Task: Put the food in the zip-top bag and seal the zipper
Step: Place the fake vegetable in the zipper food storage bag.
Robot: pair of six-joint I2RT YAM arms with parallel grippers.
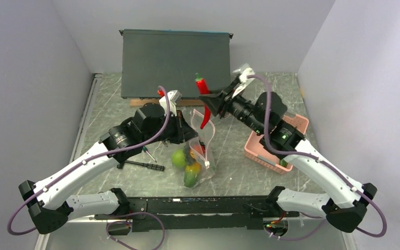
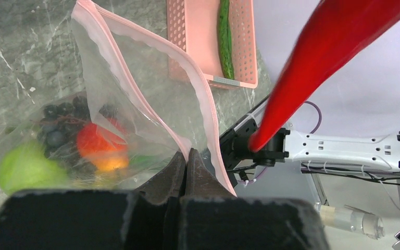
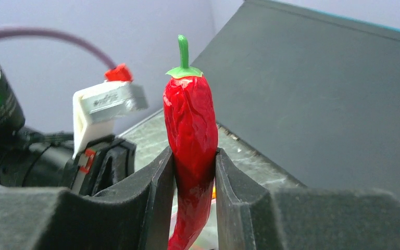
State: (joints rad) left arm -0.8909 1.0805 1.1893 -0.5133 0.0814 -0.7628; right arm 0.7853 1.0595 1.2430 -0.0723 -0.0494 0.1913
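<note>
Chili poised over the open bag
On the desk (image 1: pixel 239 166), your left gripper (image 2: pixel 187 159) clamps the rim of the zip-top bag (image 1: pixel 210 148); your right gripper (image 3: pixel 194 172) pinches 1 red chili (image 3: pixel 190 120) above its mouth. Release off-centre and it could strike the zipper (image 2: pixel 200 88) and fall outside.

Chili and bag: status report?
Right gripper shut on red chili, tip near bag mouth. Left gripper shut on zip-top bag rim, mouth open. Cucumber in pink basket. Path looks clear.
</note>
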